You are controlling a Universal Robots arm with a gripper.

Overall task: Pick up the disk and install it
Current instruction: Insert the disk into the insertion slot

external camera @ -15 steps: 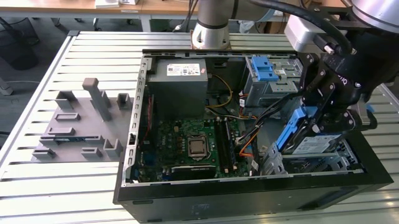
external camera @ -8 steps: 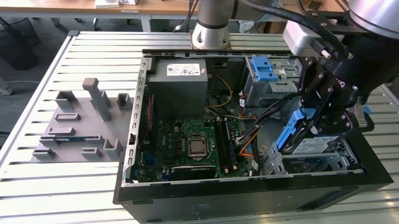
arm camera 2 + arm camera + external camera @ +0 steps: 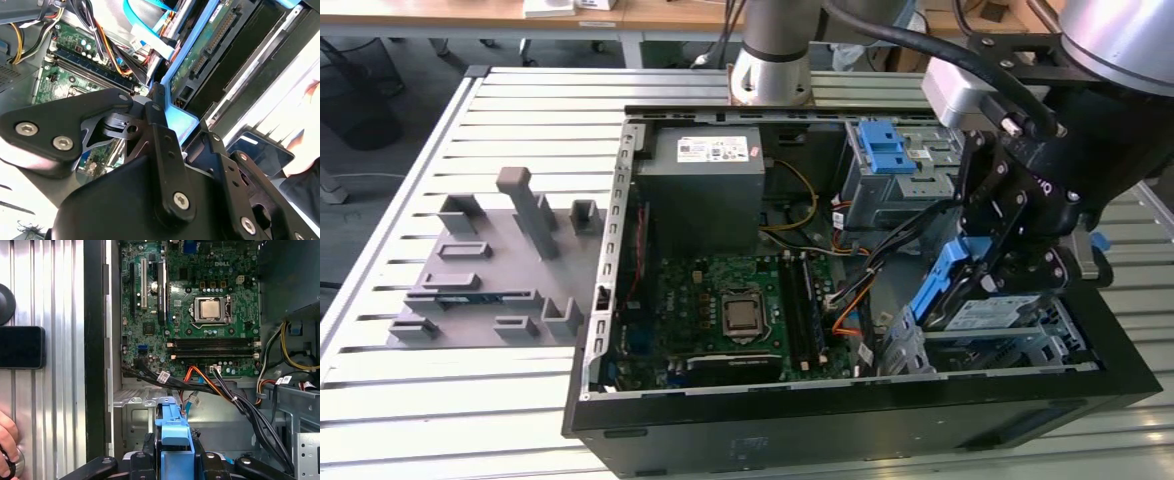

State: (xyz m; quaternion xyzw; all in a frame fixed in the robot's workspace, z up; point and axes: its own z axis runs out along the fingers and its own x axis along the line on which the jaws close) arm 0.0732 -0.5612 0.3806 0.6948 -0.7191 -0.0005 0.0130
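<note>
The disk point(image 3: 994, 314) is a flat silver drive with a white-and-blue label, edged by a blue plastic rail frame point(image 3: 935, 281). It hangs tilted at the metal drive cage point(image 3: 1021, 350), in the corner of the open computer case on the exterior view's right. My gripper point(image 3: 997, 283) is shut on it from above. In the first wrist view the blue frame point(image 3: 174, 432) sits clamped between the black fingers point(image 3: 149, 452). The second wrist view shows the disk's green circuit-board underside point(image 3: 207, 47) just beyond the gripper point(image 3: 170, 117).
Inside the case are the green motherboard point(image 3: 727, 305), a grey power-supply box point(image 3: 710, 175), a light-blue latch point(image 3: 887, 148) and bundles of cables point(image 3: 220, 387) beside the cage. A grey fixture plate point(image 3: 487, 270) lies on the slatted table. A person's hand point(image 3: 7, 440) rests outside the case.
</note>
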